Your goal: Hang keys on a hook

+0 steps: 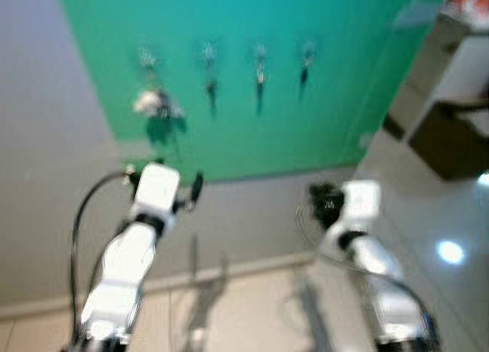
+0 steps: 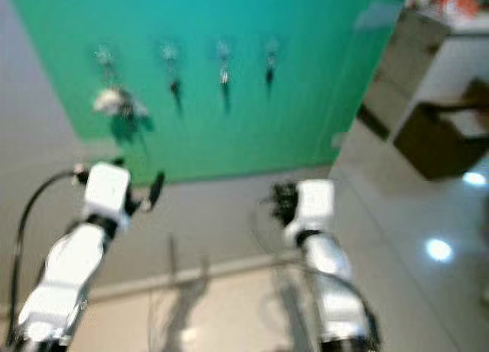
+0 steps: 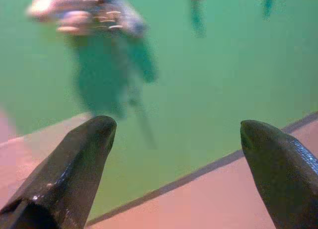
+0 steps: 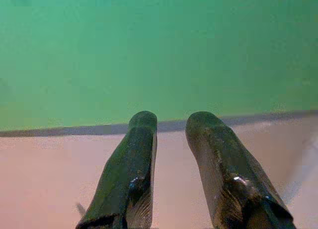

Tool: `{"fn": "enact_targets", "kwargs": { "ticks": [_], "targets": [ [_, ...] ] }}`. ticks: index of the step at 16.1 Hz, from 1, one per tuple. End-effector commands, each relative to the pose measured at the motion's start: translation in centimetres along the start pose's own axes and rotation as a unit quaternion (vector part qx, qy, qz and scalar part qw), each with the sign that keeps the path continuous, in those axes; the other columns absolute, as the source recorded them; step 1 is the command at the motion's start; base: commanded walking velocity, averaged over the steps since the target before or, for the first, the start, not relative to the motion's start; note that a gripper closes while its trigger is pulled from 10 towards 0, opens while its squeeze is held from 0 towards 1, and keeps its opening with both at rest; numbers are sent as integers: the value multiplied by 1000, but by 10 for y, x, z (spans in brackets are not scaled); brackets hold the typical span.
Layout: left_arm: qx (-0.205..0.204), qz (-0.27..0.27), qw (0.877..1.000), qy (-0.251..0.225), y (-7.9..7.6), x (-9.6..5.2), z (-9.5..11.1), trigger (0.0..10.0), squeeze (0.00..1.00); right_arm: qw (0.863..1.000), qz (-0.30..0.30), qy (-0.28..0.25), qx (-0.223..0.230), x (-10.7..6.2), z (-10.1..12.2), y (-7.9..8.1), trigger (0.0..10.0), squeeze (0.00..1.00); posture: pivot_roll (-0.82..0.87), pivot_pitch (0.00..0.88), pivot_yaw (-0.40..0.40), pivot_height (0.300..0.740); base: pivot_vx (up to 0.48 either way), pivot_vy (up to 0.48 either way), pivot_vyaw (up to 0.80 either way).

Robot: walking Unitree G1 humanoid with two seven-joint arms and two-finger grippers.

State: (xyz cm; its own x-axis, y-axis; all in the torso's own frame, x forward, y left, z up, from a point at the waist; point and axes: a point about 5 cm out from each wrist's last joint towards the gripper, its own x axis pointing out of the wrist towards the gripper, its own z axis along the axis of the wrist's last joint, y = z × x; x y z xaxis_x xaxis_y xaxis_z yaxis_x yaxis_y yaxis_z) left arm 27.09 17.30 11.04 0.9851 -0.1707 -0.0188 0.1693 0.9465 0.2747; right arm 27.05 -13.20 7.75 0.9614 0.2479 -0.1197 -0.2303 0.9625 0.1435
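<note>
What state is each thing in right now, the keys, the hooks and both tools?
keys: hanging on the leftmost hook, blurred.
other three hooks: on the green board, nothing on them as far as the blur shows.
left tool: open, holding nothing, pointed at the keys.
right tool: fingers close together, holding nothing.

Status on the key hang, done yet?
Looks done, though blurred: a pale bunch that is likely the keys hangs at the leftmost hook on the green board. Left gripper jaws open and empty, facing it. Right gripper is nearly shut. Only backing away seems left.
</note>
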Motion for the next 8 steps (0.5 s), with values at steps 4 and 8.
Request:
{"fn": "enact_targets", "kwargs": {
  "ticks": [4,8],
  "targets": [
    [4,4,1000,-4,0,2,3,10000,0,1000,1,7,-26,4,5,-7,10000,0,-19,0,-14,740,0,480,0],
    [7,3,1000,-6,0,5,4,10000,0,1000,-3,10,-29,6,4,-6,10000,0,-16,0,-10,740,0,480,0]
  ]
}}
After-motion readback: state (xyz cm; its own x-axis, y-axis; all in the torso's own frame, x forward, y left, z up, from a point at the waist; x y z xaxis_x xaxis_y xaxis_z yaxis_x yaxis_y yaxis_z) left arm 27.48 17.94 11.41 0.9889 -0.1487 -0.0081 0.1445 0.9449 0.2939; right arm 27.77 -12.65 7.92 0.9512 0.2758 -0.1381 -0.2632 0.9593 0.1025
